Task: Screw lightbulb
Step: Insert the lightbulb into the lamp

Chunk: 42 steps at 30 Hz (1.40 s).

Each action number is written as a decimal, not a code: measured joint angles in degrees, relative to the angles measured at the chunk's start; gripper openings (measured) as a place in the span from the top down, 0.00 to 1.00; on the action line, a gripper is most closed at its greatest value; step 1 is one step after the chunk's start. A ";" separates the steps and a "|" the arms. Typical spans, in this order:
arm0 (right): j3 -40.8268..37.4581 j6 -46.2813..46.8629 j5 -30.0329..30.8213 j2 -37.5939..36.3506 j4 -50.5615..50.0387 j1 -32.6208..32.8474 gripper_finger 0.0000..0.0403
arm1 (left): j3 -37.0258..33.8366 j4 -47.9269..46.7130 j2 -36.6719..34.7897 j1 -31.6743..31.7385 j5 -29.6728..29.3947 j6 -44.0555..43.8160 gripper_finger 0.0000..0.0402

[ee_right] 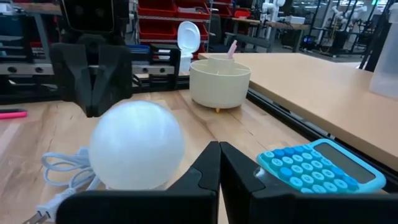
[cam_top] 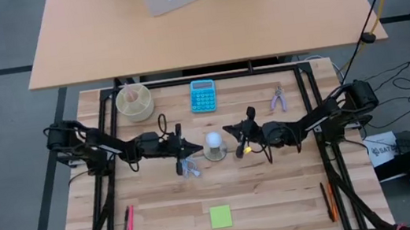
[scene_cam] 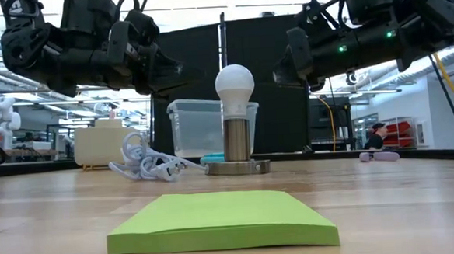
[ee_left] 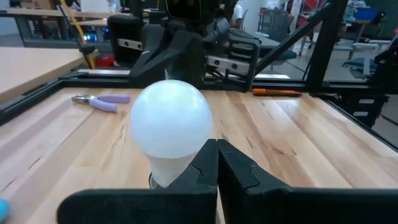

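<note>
I see the lightbulb (scene_cam: 234, 86) standing upright in its socket base (scene_cam: 238, 167) mid-table, with the left gripper (cam_top: 193, 147) and right gripper (cam_top: 228, 130) both pressed together on either side of it, neither touching, so closing in with the jaws unspread risks knocking the 1 bulb crooked.

Nothing here can really be read. The blue calculator (cam_top: 203, 95) on the bench (cam_top: 279, 193) has rows of keys, but their marks are too small to make out in the high view or the right wrist view. A pale sheet (cam_top: 385, 148) beside the bench carries dark lettering, too small to spell out
</note>
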 joint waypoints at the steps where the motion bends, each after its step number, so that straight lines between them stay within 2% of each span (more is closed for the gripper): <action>1: 0.00 0.02 0.00 0.00 0.00 -0.01 1.00 | 0.00 0.00 0.00 0.00 0.00 0.01 1.00; 13: 0.00 0.69 0.09 0.00 -0.18 -0.11 1.00 | 3.79 0.05 5.93 0.00 -0.02 0.02 1.00; 28: 0.05 2.04 1.32 -0.04 -0.79 -0.24 1.00 | 4.02 0.02 5.99 0.16 -0.08 1.09 1.00; 34: 2.57 2.79 1.61 -0.04 -5.78 -0.24 1.00 | 4.02 -0.04 5.99 0.96 -0.11 1.07 1.00; 42: 2.86 2.45 1.04 -0.04 -6.70 -0.22 1.00 | 4.02 -0.28 5.99 0.95 -0.11 1.04 1.00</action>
